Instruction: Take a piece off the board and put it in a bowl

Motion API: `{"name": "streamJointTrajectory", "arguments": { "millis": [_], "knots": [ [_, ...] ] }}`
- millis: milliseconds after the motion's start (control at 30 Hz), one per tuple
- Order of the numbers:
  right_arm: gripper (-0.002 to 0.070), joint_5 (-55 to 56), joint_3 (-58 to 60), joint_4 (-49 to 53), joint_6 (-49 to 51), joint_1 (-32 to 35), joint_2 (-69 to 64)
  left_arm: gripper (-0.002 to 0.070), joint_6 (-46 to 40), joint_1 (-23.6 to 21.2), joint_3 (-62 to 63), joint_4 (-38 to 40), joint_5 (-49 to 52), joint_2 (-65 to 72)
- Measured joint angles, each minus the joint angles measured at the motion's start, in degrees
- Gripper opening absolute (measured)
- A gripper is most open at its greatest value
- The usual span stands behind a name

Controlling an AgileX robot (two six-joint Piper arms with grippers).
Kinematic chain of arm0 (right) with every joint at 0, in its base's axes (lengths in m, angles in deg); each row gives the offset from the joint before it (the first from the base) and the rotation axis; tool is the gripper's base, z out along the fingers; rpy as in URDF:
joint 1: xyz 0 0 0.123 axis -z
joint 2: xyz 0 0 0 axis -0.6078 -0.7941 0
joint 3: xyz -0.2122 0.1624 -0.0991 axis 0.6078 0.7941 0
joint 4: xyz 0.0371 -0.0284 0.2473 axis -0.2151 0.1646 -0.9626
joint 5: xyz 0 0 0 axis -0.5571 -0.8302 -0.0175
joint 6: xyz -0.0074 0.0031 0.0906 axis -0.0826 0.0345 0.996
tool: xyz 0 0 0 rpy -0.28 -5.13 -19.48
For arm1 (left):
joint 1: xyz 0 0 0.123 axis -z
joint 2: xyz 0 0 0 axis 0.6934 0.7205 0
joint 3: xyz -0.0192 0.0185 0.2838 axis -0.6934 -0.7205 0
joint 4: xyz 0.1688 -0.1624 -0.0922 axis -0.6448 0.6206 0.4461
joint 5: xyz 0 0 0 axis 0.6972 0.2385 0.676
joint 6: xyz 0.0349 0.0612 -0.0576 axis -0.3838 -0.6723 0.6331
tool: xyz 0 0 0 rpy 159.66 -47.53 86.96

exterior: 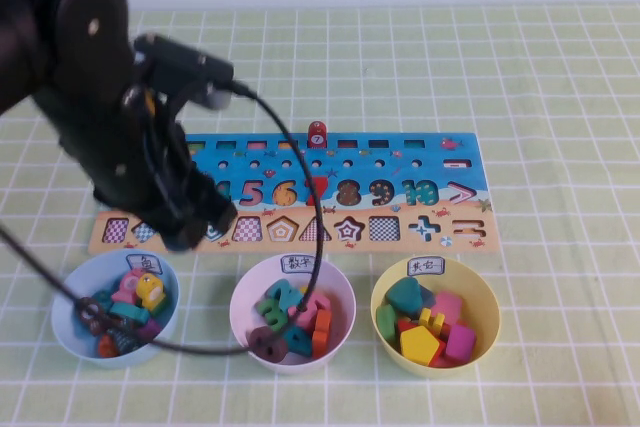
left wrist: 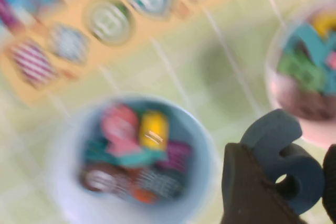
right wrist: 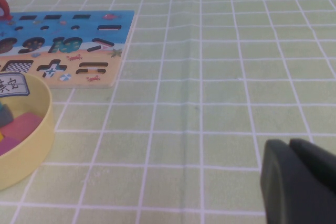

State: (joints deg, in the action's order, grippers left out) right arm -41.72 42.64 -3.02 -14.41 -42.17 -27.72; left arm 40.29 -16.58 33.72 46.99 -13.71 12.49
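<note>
Green checked cloth covers the table. Nearest, the white bowl [exterior: 292, 312] sits at six o'clock. Just beyond, at nine o'clock, the left gripper [left wrist: 286, 192] pinches the slate-grey "6" [left wrist: 286, 163] beside the blue bowl [exterior: 115, 305], likely carrying it bowlward. Farther, the board [exterior: 300, 202]. The right gripper [right wrist: 299, 182] hovers over bare cloth, parked, fingers together.

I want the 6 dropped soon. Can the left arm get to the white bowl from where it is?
Probably yes. The left gripper, shut on the grey 6, hovers between the blue bowl and the white bowl, nothing between. The right gripper is parked away over bare cloth.
</note>
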Motion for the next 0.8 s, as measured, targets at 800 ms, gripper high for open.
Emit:
{"name": "streamJointTrajectory", "arguments": {
  "millis": [800],
  "knots": [
    [-0.0018,0.00,0.00,0.00,0.00,0.00,0.00,0.0252,11.29,19.62,-12.56,-10.80,-18.56,5.12]
  ]
}}
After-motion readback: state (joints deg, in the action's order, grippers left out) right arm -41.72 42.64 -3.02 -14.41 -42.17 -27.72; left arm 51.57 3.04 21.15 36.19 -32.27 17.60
